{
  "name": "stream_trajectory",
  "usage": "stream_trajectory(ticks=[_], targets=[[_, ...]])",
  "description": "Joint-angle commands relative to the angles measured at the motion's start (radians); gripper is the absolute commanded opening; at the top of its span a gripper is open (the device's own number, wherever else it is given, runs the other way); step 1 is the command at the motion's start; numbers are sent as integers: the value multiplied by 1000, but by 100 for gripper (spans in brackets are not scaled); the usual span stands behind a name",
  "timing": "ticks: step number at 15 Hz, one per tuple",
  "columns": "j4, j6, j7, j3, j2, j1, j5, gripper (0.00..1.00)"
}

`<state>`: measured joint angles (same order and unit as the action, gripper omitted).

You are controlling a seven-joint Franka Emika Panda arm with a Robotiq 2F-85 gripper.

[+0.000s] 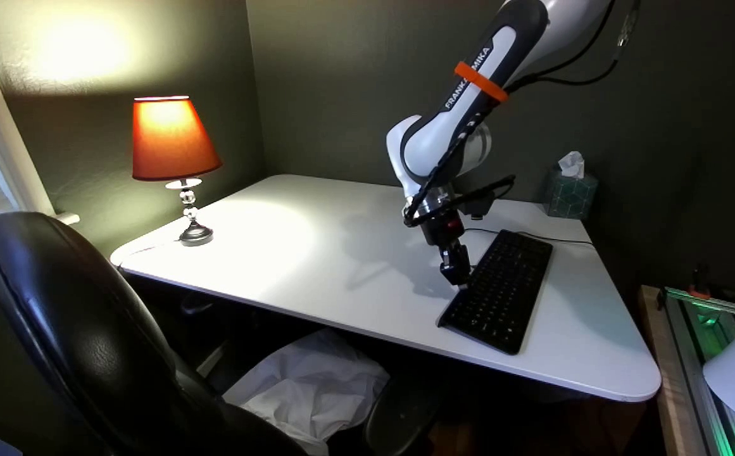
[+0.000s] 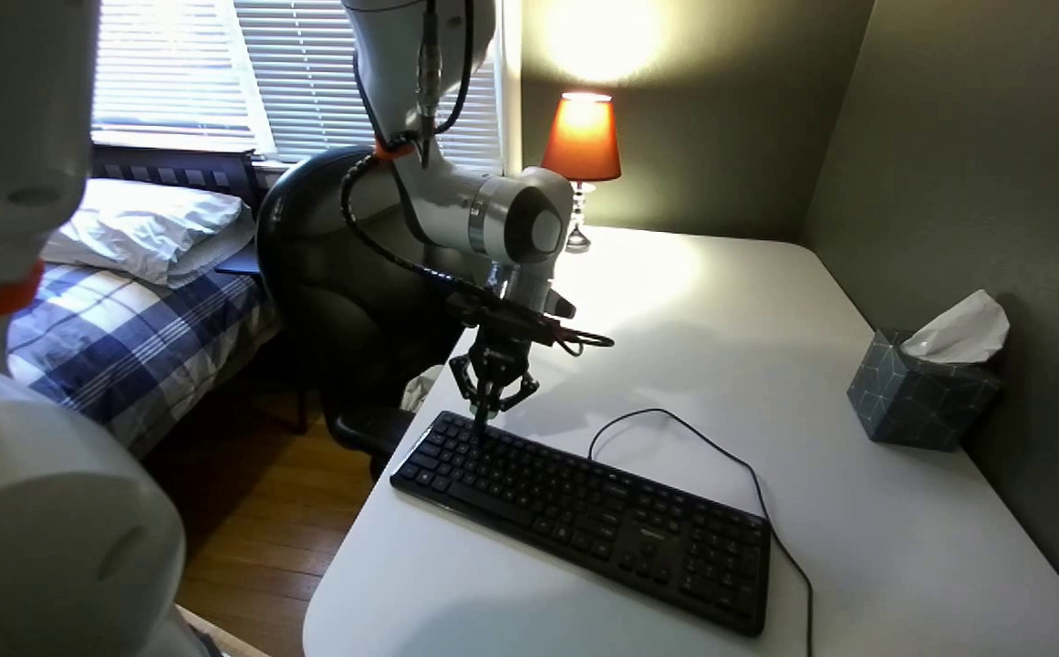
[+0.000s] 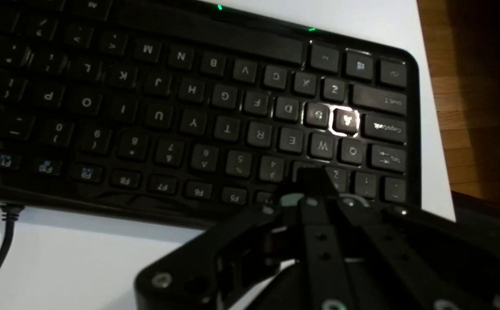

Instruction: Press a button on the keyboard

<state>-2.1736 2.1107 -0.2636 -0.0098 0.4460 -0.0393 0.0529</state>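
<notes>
The flat black keyboard [image 1: 508, 292] lies on the white desk; it also shows in an exterior view [image 2: 575, 516] and, upside down, in the wrist view [image 3: 215, 92]. My gripper [image 3: 314, 174] points down with its fingers together and nothing seen between them. In the wrist view the fingertips overlap the number row, covering most of the 3 key and part of the 2 key. In both exterior views the gripper [image 1: 462, 283] [image 2: 481, 424] is at the keyboard's back edge, near its left end. I cannot tell whether the tips touch a key.
The keyboard's thin cable [image 2: 707, 441] runs over the white desk [image 1: 342, 253]. A tissue box [image 2: 921, 392] stands near the wall. A lit red lamp [image 1: 174, 139] stands at the far end. A black chair [image 1: 82, 329] stands at the desk's long edge.
</notes>
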Motion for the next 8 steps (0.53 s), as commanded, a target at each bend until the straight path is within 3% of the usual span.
stream_trajectory(ticks=[1, 8], targets=[[21, -44, 15, 11, 13, -12, -8, 0], [30, -72, 34, 5, 20, -14, -10, 0]])
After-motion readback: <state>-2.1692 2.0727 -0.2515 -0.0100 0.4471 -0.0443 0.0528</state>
